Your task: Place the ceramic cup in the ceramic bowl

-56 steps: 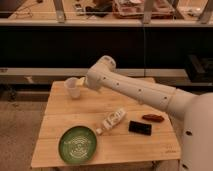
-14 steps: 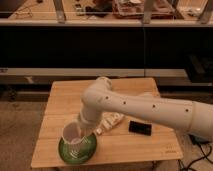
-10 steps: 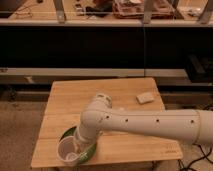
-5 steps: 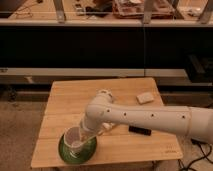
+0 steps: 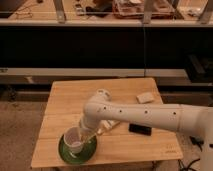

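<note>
The white ceramic cup (image 5: 73, 139) stands upright in the green ceramic bowl (image 5: 66, 151) at the front left of the wooden table (image 5: 65, 100). My gripper (image 5: 86, 134) is at the cup's right side, right above the bowl, at the end of the white arm (image 5: 145, 116) that reaches in from the right. The arm hides a bit of the bowl's back right edge.
A white bottle lies partly under the arm. A black flat object (image 5: 140, 129) lies to its right. A small pale block (image 5: 145, 97) sits at the back right. Dark shelving stands behind the table.
The cup has stayed in the green bowl over the last second. The arm has shifted slightly back and up from its lowest pose over the bowl.
</note>
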Robot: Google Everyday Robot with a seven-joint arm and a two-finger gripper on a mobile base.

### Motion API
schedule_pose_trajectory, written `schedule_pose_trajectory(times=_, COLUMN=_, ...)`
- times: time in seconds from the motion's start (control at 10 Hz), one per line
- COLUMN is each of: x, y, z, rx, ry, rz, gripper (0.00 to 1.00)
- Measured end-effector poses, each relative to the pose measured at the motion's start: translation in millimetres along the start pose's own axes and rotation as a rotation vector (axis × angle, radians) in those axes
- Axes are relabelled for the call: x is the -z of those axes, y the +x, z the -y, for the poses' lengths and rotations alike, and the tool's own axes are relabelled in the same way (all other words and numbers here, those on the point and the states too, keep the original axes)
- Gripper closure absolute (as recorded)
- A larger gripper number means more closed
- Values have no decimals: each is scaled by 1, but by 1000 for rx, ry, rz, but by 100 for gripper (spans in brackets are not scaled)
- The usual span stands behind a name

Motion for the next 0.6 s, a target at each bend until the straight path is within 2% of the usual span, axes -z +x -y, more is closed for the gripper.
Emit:
schedule_pose_trajectory(times=0.3, x=-3, y=6, z=0, rx=-3, ry=0, rz=0, gripper=26)
schedule_pose_trajectory(times=0.4, x=-2, y=8, z=0, rx=-4, ry=1, rz=-4, gripper=22)
schedule_pose_trajectory(times=0.6, x=1, y=11, z=0, rx=-5, ry=-3, rz=-14, gripper=20)
